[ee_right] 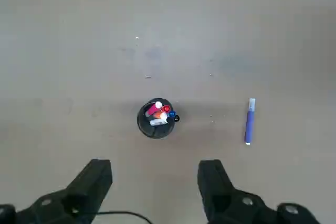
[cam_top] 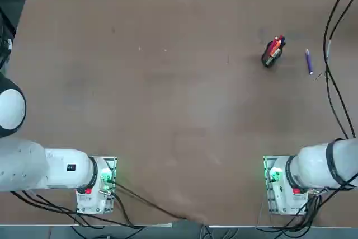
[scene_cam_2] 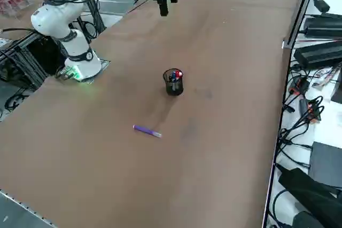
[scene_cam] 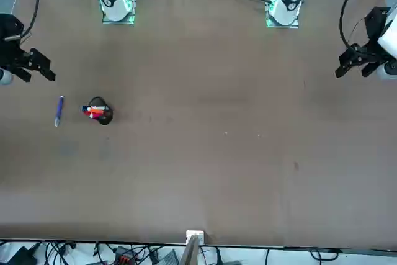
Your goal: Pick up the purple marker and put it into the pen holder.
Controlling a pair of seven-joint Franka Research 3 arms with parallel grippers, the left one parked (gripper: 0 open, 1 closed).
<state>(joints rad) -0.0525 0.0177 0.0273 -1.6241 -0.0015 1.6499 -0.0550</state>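
Purple marker (ee_right: pixel 250 121) lies flat on the table (cam_top: pixel 168 110), just beside the pen holder (ee_right: pixel 156 118) and apart from it. The right gripper (ee_right: pixel 155 179) hangs above the holder, fingers spread, holding nothing.

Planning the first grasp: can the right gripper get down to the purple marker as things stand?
Probably yes. The purple marker lies flat on bare table, apart from the pen holder. The right gripper hangs above, fingers open, nothing between.
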